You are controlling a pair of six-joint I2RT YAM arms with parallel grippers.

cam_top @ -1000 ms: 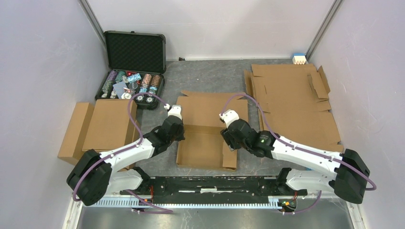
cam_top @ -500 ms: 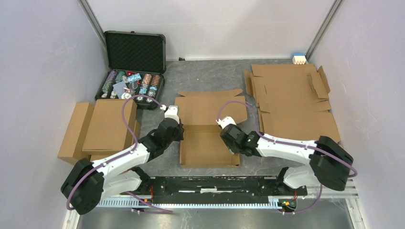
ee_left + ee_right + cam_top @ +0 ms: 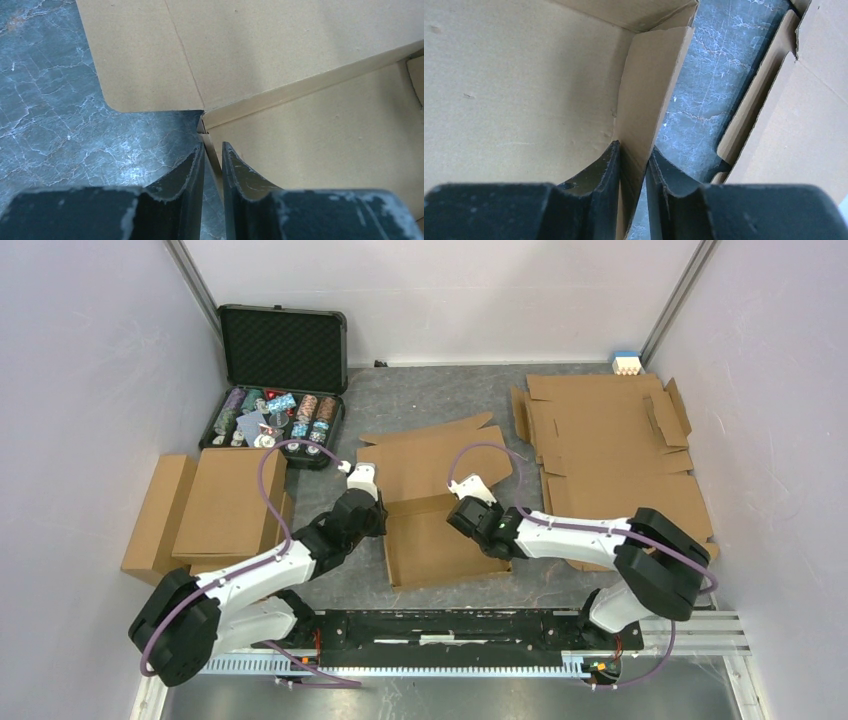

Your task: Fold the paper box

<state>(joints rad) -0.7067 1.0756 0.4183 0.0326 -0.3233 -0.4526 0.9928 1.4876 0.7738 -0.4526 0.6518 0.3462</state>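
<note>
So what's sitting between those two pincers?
The open tray of the plain brown cardboard box: the left pincer grips its left wall, the right pincer its right wall. The top view shows it best.

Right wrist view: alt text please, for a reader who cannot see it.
The right gripper pinches the upright side wall of the paper box, its brown floor to the left. Grey marbled table and flat cardboard sheets lie to the right.
</note>
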